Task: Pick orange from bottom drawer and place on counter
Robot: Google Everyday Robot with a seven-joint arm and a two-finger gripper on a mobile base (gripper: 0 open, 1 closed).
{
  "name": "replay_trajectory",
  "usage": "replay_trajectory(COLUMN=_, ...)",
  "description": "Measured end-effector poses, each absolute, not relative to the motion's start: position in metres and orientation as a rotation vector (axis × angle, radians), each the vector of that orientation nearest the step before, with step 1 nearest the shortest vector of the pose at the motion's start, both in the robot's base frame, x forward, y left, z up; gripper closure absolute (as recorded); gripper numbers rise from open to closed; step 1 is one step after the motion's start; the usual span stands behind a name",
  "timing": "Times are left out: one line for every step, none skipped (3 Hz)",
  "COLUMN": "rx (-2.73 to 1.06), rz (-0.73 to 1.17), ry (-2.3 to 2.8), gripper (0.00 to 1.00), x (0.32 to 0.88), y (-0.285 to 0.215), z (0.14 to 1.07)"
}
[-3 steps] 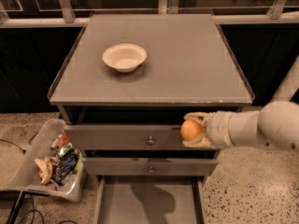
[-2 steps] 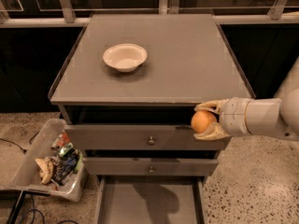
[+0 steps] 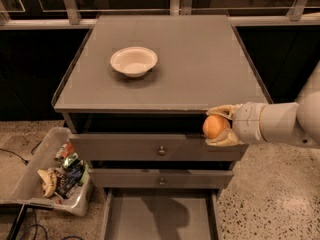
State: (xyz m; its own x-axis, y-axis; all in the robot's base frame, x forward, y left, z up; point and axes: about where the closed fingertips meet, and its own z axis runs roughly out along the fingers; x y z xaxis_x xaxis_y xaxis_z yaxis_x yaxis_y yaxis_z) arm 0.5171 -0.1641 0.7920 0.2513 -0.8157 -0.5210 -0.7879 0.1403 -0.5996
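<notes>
Clear plastic bin point(image 3: 50, 176) of clutter sat on the floor at far left, unmoved. On the grey bench point(image 3: 200, 69) the white bowl point(image 3: 133, 61) stood left of centre, just where it had been a second before. Below, the bottom drawer point(image 3: 160, 219) hung pulled out. At the right, my pincer point(image 3: 216, 126) was clamped on the orange point(image 3: 216, 129), one finger above it and one below. Since the earlier frame it had carried the fruit up and rightward, from low against the top drawer front point(image 3: 160, 148) to just under the bench's front rim, near the right corner.
</notes>
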Motion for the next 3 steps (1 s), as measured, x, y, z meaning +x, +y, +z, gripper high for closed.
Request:
replay_trajectory(rx=-1.655, rz=-0.121, ry=1.469, gripper=1.0, x=0.528, y=-0.158, z=0.829)
replay_trajectory(rx=-1.679, rz=-0.205, ry=1.402, gripper=1.0, x=0.54, y=-0.148, z=0.88)
replay_trajectory(rx=-1.68, rz=-0.298, ry=1.322, gripper=1.0, x=0.561, y=-0.14, z=0.944)
